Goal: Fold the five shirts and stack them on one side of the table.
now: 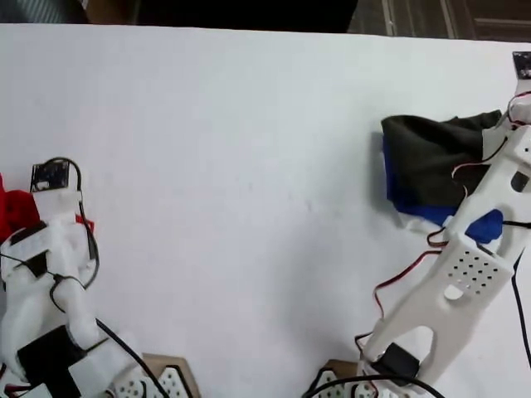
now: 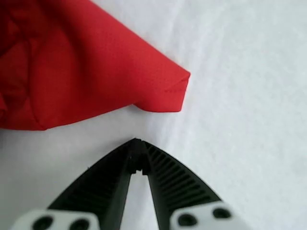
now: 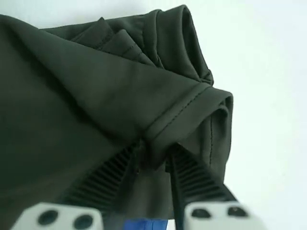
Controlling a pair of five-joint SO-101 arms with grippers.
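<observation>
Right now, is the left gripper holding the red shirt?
No, the left gripper is shut on nothing, its tips over bare table just short of the red shirt.

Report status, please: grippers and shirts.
Left gripper shut, empty, beside red shirt. Right gripper shut on dark shirt, atop blue shirt. No obstacle seen.

Table (image 1: 249, 166): white, matte, evenly lit, runs left to right across the scene | far edge: straight | beyond it: dark strip (image 1: 249, 12), unlit | far right: brown boards (image 1: 415, 16), detail unclear
</observation>
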